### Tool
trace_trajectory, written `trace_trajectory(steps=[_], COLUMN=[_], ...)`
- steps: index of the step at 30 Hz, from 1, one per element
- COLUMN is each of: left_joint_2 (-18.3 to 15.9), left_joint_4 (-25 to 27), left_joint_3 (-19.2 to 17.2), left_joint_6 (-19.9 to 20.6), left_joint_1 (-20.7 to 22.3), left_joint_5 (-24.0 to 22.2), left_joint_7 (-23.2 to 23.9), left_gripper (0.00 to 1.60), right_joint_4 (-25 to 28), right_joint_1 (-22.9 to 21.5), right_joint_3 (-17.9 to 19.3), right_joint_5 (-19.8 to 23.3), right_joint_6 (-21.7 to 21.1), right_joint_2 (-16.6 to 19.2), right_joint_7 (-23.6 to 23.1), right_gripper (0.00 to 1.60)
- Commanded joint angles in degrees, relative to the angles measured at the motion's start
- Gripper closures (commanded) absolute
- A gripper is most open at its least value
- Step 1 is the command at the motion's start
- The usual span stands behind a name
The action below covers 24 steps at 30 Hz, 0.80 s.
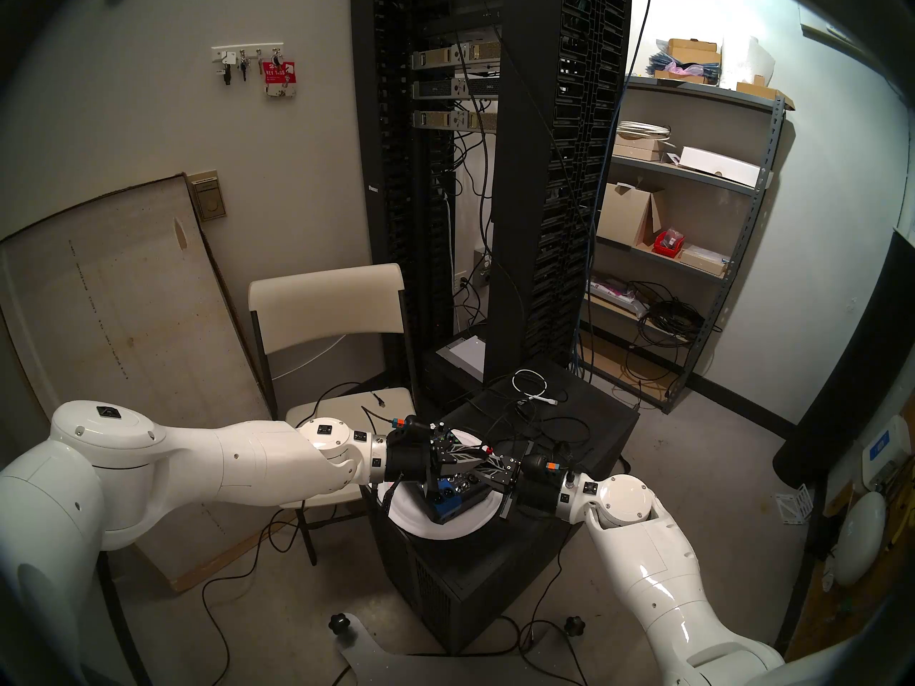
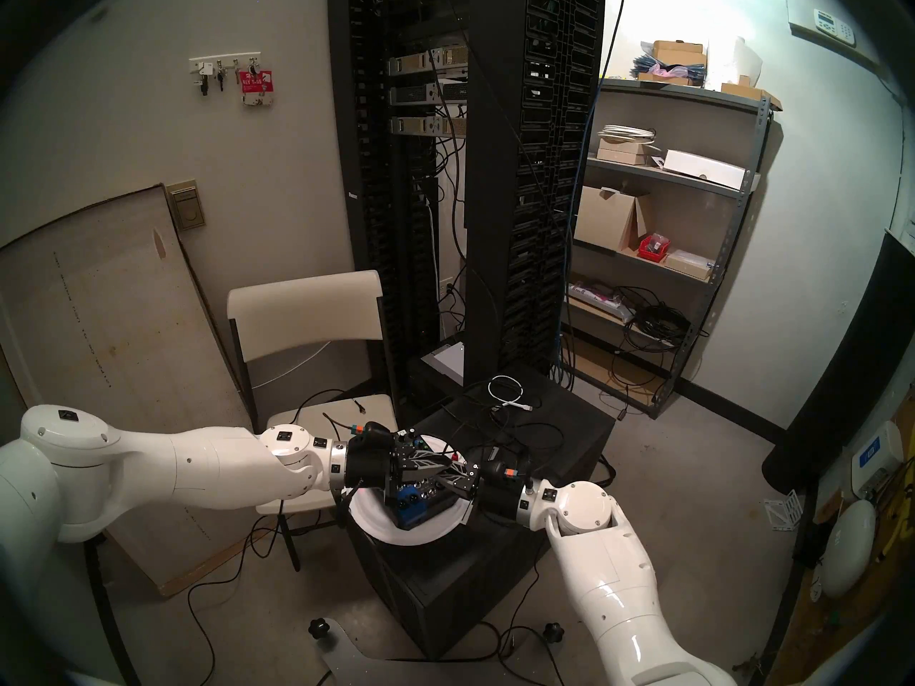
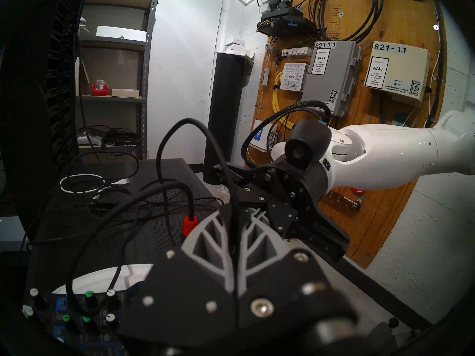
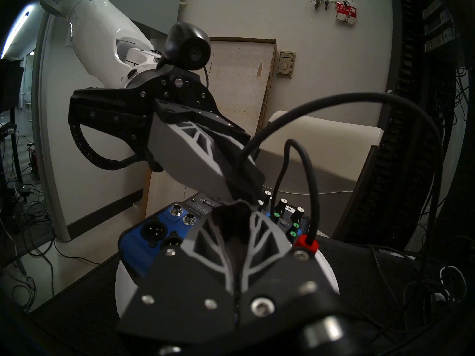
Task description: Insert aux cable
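Fingertips of both arms meet over the mixer. In its own wrist view the left gripper is closed flat on the aux cable, whose black cord leaves the tips toward twelve o'clock and arcs over to the left. The right gripper is also clamped shut, on a dark lump that I take for the cable's plug end. Its silvery tip is hidden, so the plug's long axis cannot be read.

Just below, the small blue audio mixer shows two round jacks at about nine o'clock from the right fingertips. The right arm therefore seems the better placed to push the plug in. The red-banded plug stands at four o'clock from those tips, beside the knobs.

Only the right wrist view shows the jacks; the left wrist view gives knobs and the cord's path instead. The head views show both grippers tip to tip, level, above the white plate that carries the mixer. It sits on a black cabinet, with a coiled white cable farther back at about one o'clock.
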State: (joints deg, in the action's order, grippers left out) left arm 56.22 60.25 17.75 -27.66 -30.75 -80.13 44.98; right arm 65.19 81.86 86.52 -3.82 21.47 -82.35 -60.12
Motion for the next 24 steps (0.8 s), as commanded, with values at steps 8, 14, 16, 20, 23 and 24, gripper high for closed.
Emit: trace_trajectory(steps=[8, 14, 16, 20, 23, 24], left_joint_2=[0.0, 0.1, 0.1, 0.2, 0.2, 0.3], left_joint_4=[-0.7, -0.7, -0.7, -0.7, -0.7, -0.7], left_joint_3=[4.3, 4.7, 4.8, 5.0, 5.2, 5.2], left_joint_6=[2.7, 2.7, 2.7, 2.7, 2.7, 2.7], left_joint_1=[-3.0, -2.8, -2.7, -2.5, -2.4, -2.4], left_joint_5=[1.1, 0.8, 0.8, 0.6, 0.5, 0.5], left_joint_7=[0.2, 0.4, 0.4, 0.3, 0.3, 0.3], left_gripper=[1.6, 1.6, 1.6, 1.6, 1.6, 1.6], right_joint_4=[-4.0, -3.7, -3.4, -3.3, -3.1, -3.1], right_joint_1=[2.0, 1.8, 1.8, 1.8, 1.7, 1.7], right_joint_3=[-1.6, -1.8, -1.8, -1.8, -1.7, -1.7], right_joint_5=[-1.8, -1.2, -1.1, -0.8, -0.6, -0.5], right_joint_6=[-1.6, -1.3, -1.4, -1.4, -1.4, -1.4], right_joint_2=[1.2, 1.3, 1.4, 1.5, 1.7, 1.7], right_joint_7=[0.2, 0.1, 0.1, 0.1, 0.0, 0.0], right_gripper=[1.6, 1.6, 1.6, 1.6, 1.6, 1.6])
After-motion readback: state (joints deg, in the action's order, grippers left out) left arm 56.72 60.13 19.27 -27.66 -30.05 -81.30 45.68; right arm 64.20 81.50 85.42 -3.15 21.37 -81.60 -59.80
